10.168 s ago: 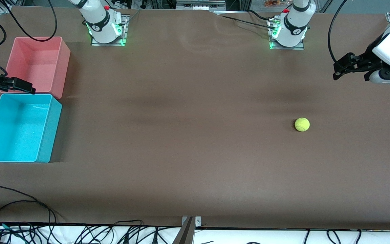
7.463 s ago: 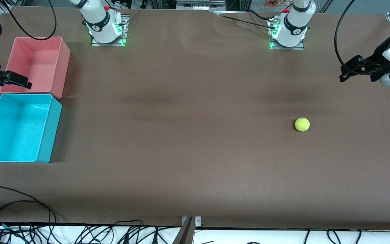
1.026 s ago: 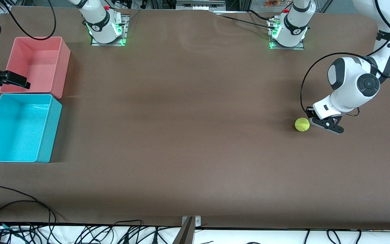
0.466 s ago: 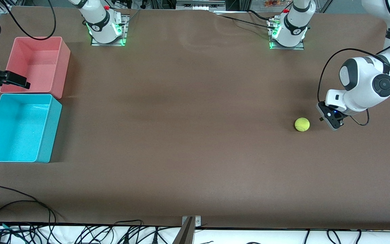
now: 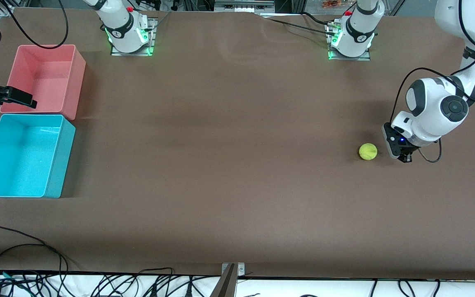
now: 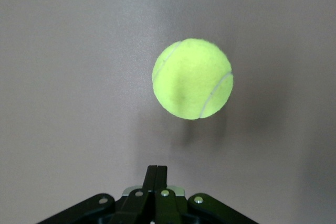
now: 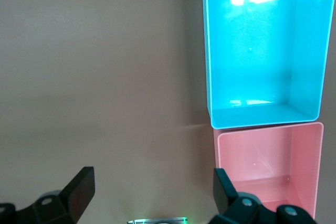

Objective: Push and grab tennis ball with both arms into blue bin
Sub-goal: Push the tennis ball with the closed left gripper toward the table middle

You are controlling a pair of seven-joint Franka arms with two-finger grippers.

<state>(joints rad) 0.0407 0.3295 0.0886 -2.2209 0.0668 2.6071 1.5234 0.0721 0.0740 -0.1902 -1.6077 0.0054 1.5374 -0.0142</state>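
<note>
The tennis ball (image 5: 368,151) lies on the brown table toward the left arm's end. In the left wrist view the ball (image 6: 192,78) sits a short gap ahead of the fingertips. My left gripper (image 5: 405,159) is shut on nothing and hangs low beside the ball, apart from it; up close my left gripper (image 6: 157,168) shows both fingers pressed together. The blue bin (image 5: 19,156) stands empty at the right arm's end, and the wrist camera looks down into that blue bin (image 7: 257,45). My right gripper (image 5: 25,99) waits, open, over the pink bin's edge; my right gripper (image 7: 152,184) holds nothing.
A pink bin (image 5: 41,78) of the same size, also empty, stands against the blue bin, farther from the front camera; the pink bin (image 7: 268,166) shows beside the blue one. Cables (image 5: 23,251) trail along the table's near edge. Both arm bases (image 5: 128,35) stand at the far edge.
The left hand came down near the ball, turned at the wrist, and has edged back toward it. The ball and the right arm have not moved.
</note>
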